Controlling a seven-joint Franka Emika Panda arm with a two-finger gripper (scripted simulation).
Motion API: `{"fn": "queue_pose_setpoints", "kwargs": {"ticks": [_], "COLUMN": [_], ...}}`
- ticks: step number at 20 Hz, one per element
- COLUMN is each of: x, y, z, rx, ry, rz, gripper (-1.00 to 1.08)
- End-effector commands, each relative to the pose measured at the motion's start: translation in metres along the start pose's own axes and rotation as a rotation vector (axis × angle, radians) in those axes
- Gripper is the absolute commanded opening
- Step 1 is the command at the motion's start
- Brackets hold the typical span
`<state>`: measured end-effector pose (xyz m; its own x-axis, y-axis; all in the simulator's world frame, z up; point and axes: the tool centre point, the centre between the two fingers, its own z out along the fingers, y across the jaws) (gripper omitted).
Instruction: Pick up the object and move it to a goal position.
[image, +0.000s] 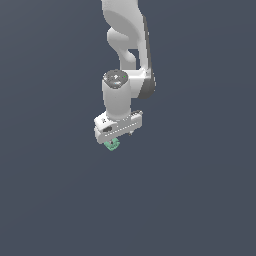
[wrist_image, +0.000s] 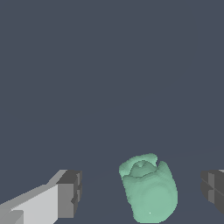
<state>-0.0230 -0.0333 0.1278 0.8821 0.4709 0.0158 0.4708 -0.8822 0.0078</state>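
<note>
The mint-green block (wrist_image: 149, 189) sits on the worktop between the gripper's (wrist_image: 142, 192) jaws, which stand apart with a gap on each side. It looks light, rigid and lumpy; gripping its 2 flatter flanks seems safest.

All there is to see besides is the ground (image: 50, 200), a flat, matte sheet of dark slate blue. In the exterior view it runs from the upper left corner of the frame to the lower right in one even tone, with no seam, edge or marking that I can make out. The wrist view shows the same plain surface (wrist_image: 109, 65), the same dull blue-grey colour, with only a faint darker shading in places.
</note>
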Motion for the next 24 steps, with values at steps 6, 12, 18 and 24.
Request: {"fn": "queue_pose_setpoints", "kwargs": {"ticks": [6, 12, 18, 24], "x": [-0.028, -0.045, -0.055, -0.057], "y": [0.016, 0.025, 0.029, 0.030], "z": [0.019, 0.030, 0.036, 0.038], "rx": [0.004, 0.007, 0.009, 0.010], "ry": [-0.008, -0.012, -0.014, -0.015], "rz": [-0.149, -0.235, -0.285, -0.294], "gripper": [1.00, 1.00, 1.00, 1.00]}}
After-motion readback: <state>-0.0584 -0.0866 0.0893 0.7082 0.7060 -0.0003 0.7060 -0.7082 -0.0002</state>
